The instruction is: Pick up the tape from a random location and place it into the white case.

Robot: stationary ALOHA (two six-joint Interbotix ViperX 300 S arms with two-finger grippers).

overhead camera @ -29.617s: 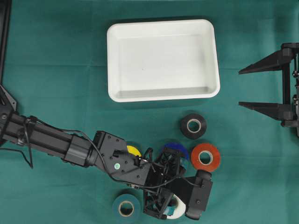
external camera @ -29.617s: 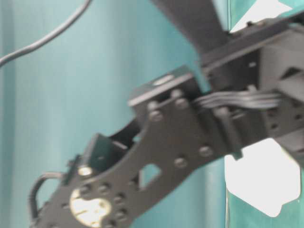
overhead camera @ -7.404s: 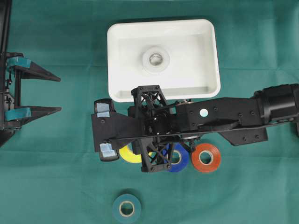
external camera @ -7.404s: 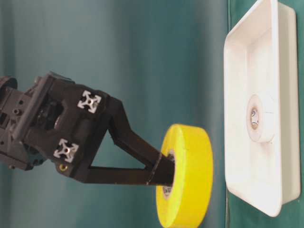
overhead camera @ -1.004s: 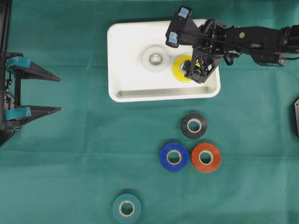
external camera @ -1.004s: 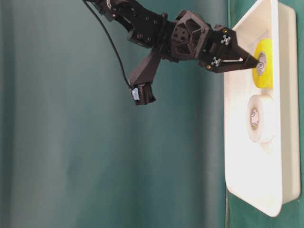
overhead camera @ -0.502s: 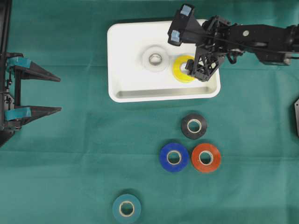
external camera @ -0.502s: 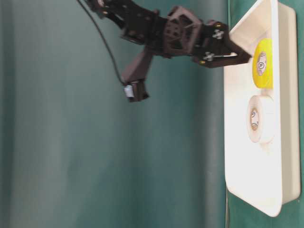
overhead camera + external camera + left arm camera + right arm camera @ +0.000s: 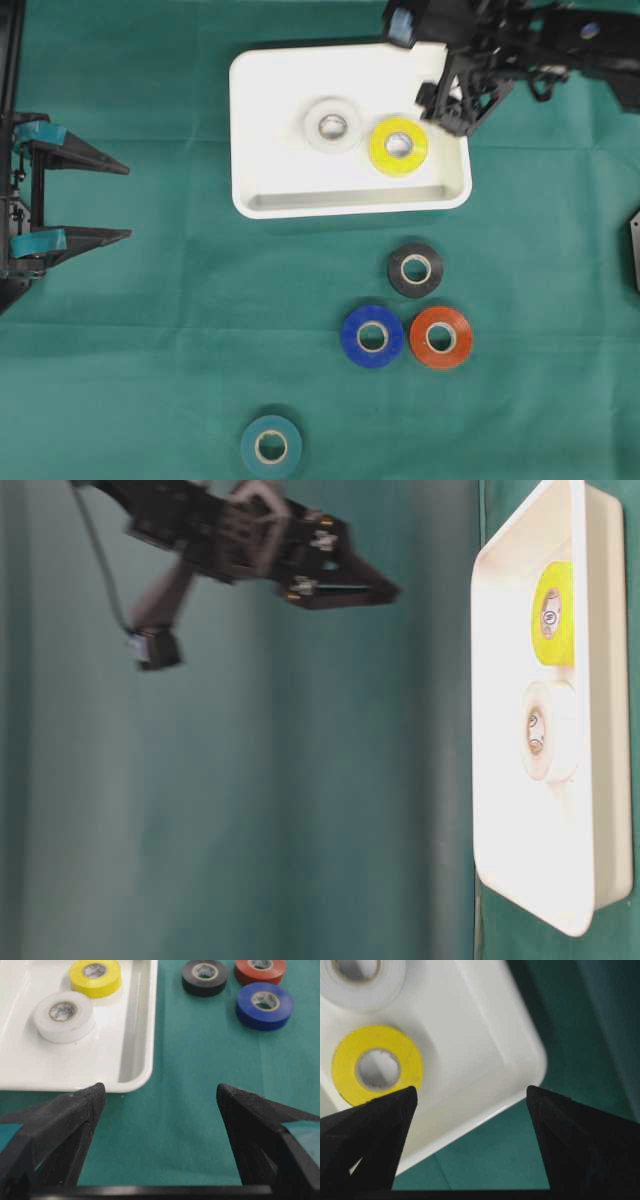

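the yellow tape point(image 9: 398, 146) lies flat in the white case point(image 9: 270, 190), just beside a white tape point(image 9: 332, 126). the right claw point(image 9: 470, 1097) is wide apart, holds nothing, and hangs above the case's corner. the left claw point(image 9: 159, 1094) is wide apart too, off to the side.

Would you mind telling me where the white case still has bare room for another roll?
The case is bare along its left side, left of the white roll, and in a strip along its near rim. Its right half is crowded: the yellow roll lies beside the white one, with the open right end effector above that corner.
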